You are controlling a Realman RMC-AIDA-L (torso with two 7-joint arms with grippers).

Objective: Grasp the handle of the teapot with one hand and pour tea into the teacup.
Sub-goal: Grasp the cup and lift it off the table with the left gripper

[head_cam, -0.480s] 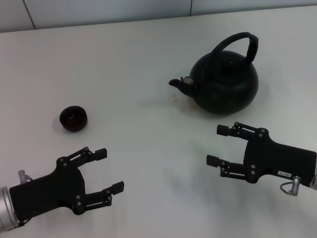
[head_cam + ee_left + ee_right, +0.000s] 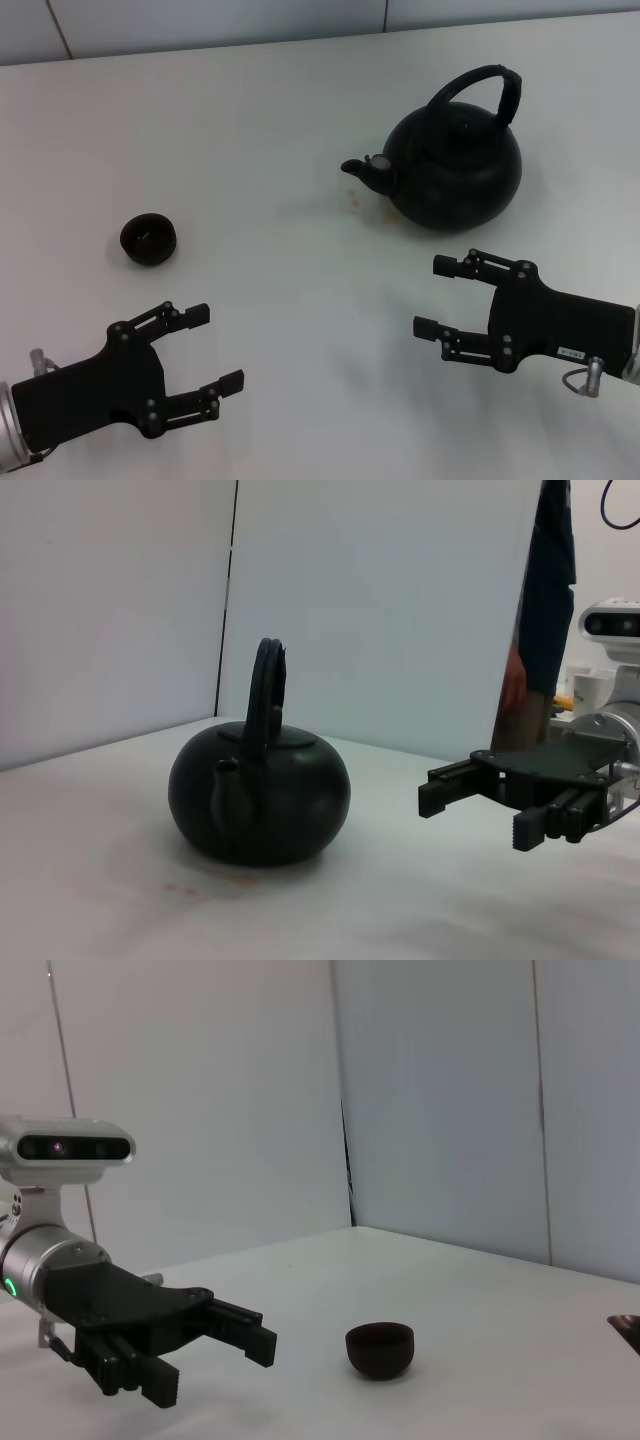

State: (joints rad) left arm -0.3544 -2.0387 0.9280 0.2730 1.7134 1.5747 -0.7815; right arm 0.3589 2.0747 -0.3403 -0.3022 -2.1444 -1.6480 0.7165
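Teapot (image 2: 455,172) sits upright on the white worktop (image 2: 270,130), far right side in head view, spout (image 2: 362,170) pointing toward the robot's left. Handle (image 2: 478,88) arches up over the lid, black, nothing gripping it. A few small brownish stains on the worktop just by the spout and base. In the left wrist view the teapot (image 2: 260,798) shows spout-on, with the handle (image 2: 267,692) seen edge-on and upright

Teacup (image 2: 148,238) stands on the worktop well apart from the teapot, on the robot's left side, upright and alone. The right wrist view shows the teacup (image 2: 380,1349) resting on the surface, touching nothing else

Right gripper (image 2: 443,297) hovers near the teapot, on the near side of it, not touching; jaws spread apart, pointing toward the robot's left, holding nothing. Also seen in the left wrist view as right gripper (image 2: 475,805) beside the teapot with a clear gap between them

Left gripper (image 2: 214,348) is at the near left, closer to the robot than the teacup and apart from it; jaws apart, nothing held. The right wrist view shows the left gripper (image 2: 215,1355) off to one side of the teacup, not touching

Pale wall panels behind the worktop
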